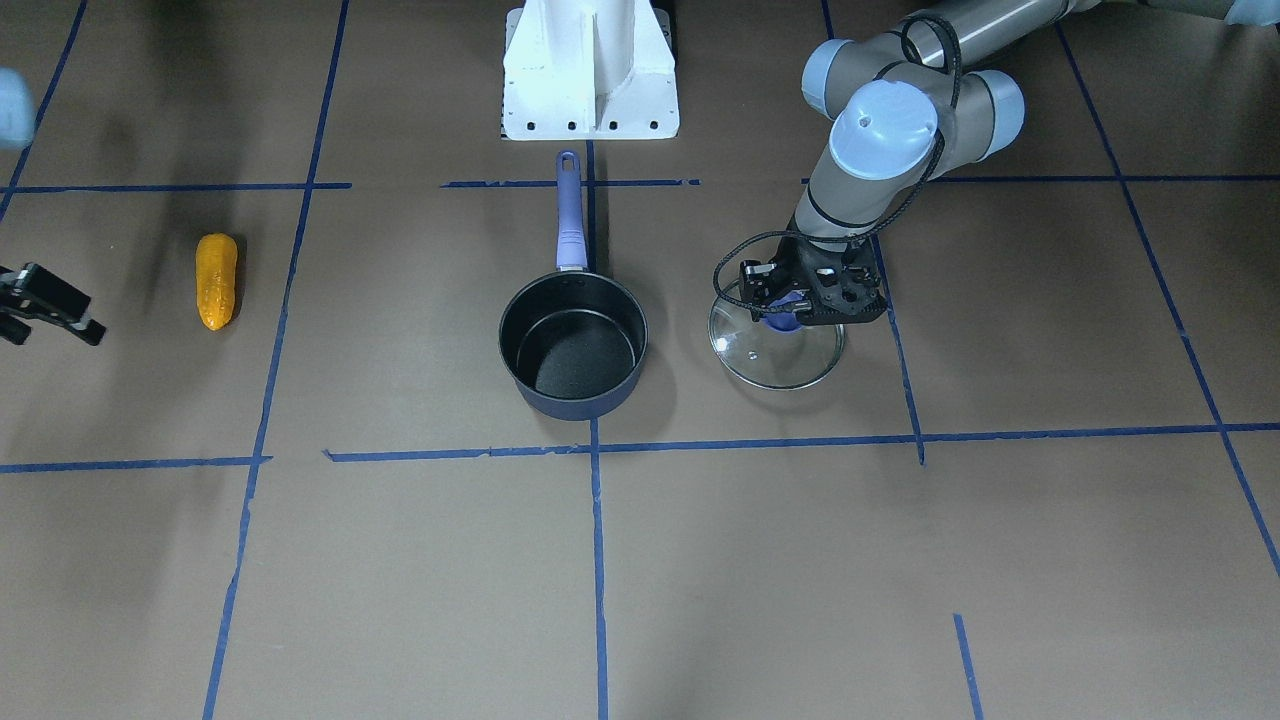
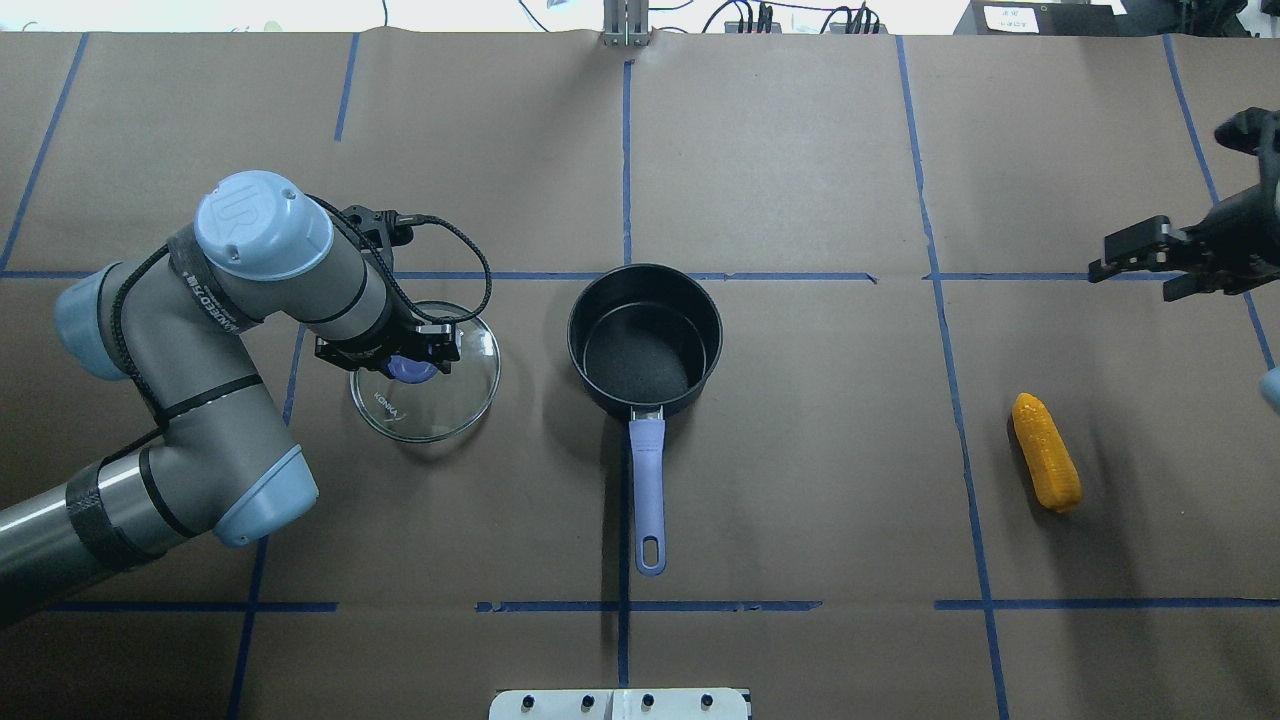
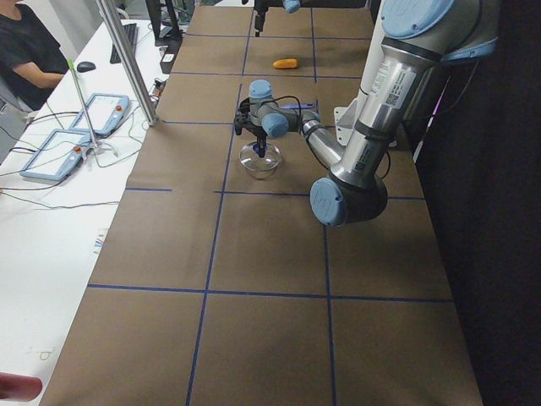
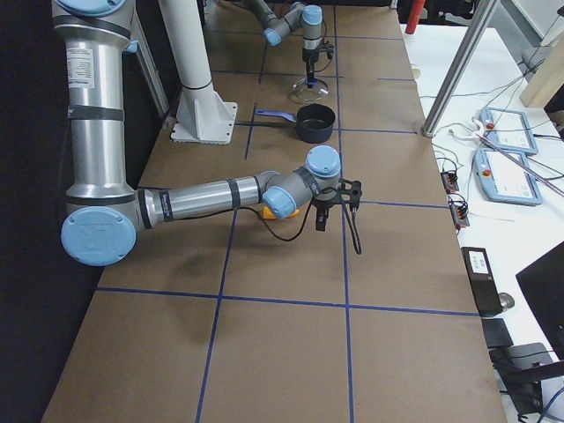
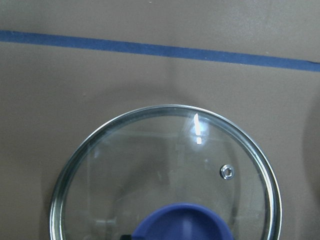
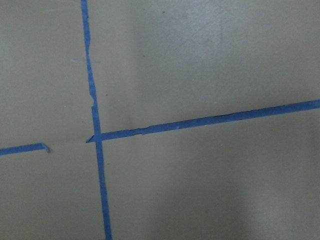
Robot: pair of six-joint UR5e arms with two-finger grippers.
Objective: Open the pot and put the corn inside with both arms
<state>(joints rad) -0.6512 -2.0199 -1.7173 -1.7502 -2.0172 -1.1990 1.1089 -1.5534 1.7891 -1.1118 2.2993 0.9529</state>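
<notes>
The pot (image 2: 645, 345) stands open and empty at the table's middle, its purple handle (image 2: 648, 490) pointing toward the robot's base. The glass lid (image 2: 425, 375) hangs just above the table to the pot's left. My left gripper (image 2: 405, 360) stands over it, shut on its purple knob (image 1: 782, 320); the left wrist view shows the lid's rim (image 5: 165, 107) and the knob (image 5: 185, 222). The corn (image 2: 1045, 465) lies flat at the right, but at the left in the front view (image 1: 216, 280). My right gripper (image 2: 1135, 283) hovers open and empty beyond the corn, near the table's right edge.
The white robot base (image 1: 590, 70) stands behind the pot's handle. Blue tape lines (image 6: 97, 135) cross the brown paper cover. Teach pendants and cables lie on the white side table (image 4: 507, 167). A seated person (image 3: 30, 59) is beside the table.
</notes>
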